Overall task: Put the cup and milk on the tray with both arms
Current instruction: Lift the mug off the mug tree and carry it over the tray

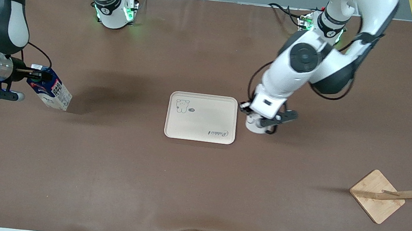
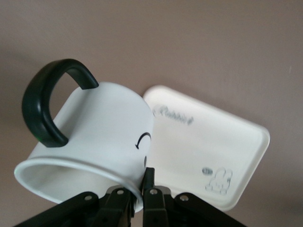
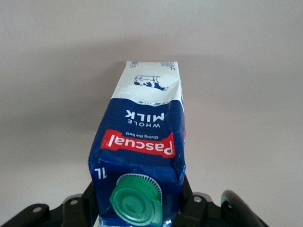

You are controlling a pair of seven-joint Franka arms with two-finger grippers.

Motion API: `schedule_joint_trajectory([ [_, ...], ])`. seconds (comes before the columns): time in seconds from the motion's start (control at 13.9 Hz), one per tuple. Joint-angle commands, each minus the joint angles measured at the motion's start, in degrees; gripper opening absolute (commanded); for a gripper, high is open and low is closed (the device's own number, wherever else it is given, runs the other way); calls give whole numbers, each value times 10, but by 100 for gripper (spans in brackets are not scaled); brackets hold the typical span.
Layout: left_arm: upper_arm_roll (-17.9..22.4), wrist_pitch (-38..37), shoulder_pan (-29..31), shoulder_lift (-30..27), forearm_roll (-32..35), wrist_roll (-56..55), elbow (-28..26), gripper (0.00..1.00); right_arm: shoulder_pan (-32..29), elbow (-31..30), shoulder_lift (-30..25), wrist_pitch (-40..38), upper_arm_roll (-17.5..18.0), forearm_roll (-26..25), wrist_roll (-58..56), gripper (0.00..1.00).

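The left claw (image 2: 137,201) pinches the rim of the white cup (image 2: 102,132), which hangs tilted, black handle up, beside the cream tray (image 2: 208,142) on the counter (image 2: 189,42).

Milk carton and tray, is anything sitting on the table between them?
Nothing: the front view shows only bare brown table between the milk carton and the tray.

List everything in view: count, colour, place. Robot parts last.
Cream rectangular tray: one, mid-table, bare.
Small white mug with black handle: one, held by its rim beside the tray, toward the left arm's end.
Dark blue gable-top milk carton with green cap: one, tilted, held at its top, toward the right arm's end.
Wooden rack on a square base: one, nearer the front camera than the tray.
Brown table: one.
Left gripper: black, shut on the mug.
Right gripper: black, shut on the carton.
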Motion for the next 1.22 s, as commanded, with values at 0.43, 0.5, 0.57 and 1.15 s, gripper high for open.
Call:
schedule_joint_trajectory([
  [0.43,14,-184,-131,174,77,0,190,0,13,209,88,-108,7,5,10,16],
  [0.5,16,-184,-132,187,79,2,196,0,17,212,88,-109,7,16,29,16],
  [0.57,16,-184,-132,199,85,4,199,0,22,214,87,-112,7,28,50,16],
  [1.15,25,-185,-149,263,75,57,246,0,61,229,88,-124,7,66,114,16],
])
